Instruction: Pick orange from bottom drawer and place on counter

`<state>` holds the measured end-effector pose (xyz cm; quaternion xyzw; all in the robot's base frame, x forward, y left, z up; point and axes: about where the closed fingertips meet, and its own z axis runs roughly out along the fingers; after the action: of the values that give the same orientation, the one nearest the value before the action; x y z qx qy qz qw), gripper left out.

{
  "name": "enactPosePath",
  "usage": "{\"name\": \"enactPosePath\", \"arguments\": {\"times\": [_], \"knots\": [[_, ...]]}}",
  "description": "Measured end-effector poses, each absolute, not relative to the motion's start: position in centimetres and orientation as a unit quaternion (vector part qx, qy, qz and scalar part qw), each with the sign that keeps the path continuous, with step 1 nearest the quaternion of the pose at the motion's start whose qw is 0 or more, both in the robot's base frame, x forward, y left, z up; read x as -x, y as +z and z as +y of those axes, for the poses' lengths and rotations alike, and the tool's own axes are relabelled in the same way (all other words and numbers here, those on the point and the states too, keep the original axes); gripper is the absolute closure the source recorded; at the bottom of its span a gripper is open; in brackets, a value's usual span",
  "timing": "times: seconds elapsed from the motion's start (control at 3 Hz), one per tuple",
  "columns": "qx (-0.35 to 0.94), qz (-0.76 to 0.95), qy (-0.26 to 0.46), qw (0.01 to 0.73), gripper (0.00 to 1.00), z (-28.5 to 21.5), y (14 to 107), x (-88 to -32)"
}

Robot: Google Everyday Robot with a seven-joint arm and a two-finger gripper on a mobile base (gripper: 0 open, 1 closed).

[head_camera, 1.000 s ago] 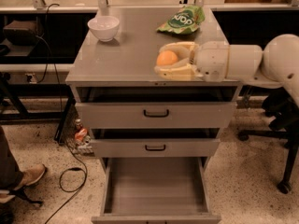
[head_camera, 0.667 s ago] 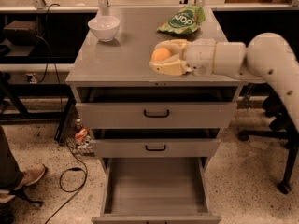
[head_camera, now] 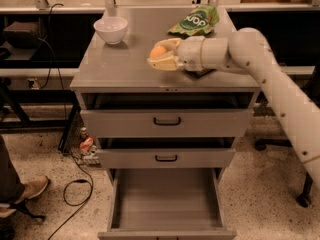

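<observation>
The gripper (head_camera: pixel 156 55) is in the upper middle of the frame, low over the grey tabletop (head_camera: pixel 115 66). Its 2 fingers (head_camera: pixel 169 43) are closed around the orange (head_camera: pixel 158 51), 1 finger above it and 1 below it. The orange is small and round. It sits between the fingers, a bit to the left of the tabletop's middle. I cannot tell if the orange touches the tabletop or hangs just over it.

The big white arm (head_camera: pixel 270 79) comes in from the right side of the frame and bends down to the lower right.

A white bowl (head_camera: pixel 110 29) stands near the back left corner of the tabletop, well apart from the gripper. A green snack bag (head_camera: pixel 194 20) lies near the back right corner, just behind the gripper. A dark flat thing (head_camera: pixel 200 74) peeks out from under the arm, but I cannot tell what it is.

Under the tabletop there are 3 grey drawers. The top drawer (head_camera: pixel 125 123) and the middle drawer (head_camera: pixel 125 159) each have a black handle and stick out a little. The bottom drawer (head_camera: pixel 165 199) is pulled far out, at the bottom middle of the frame. Its flat grey floor shows.

On the speckled floor (head_camera: pixel 260 184) at the lower left, a brown shoe (head_camera: pixel 31 189) and a black cable (head_camera: pixel 70 194) show. A small red and white thing (head_camera: pixel 86 145) lies beside the cabinet.
</observation>
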<state>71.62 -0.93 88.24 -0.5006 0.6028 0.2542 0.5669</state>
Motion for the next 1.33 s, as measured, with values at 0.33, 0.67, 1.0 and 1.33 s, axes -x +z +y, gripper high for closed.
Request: {"name": "enactPosePath", "arguments": {"times": [0.33, 0.67, 1.0, 1.33], "knots": [[0.478, 0.614, 0.265, 0.570, 0.98, 0.9, 86.4, -76.3], [0.462, 0.618, 0.271, 0.575, 0.75, 1.6, 85.9, -78.5], [0.460, 0.628, 0.267, 0.568, 0.44, 2.2, 86.0, -79.7], [0.464, 0.636, 0.262, 0.559, 0.22, 2.4, 85.9, -80.0]]}}
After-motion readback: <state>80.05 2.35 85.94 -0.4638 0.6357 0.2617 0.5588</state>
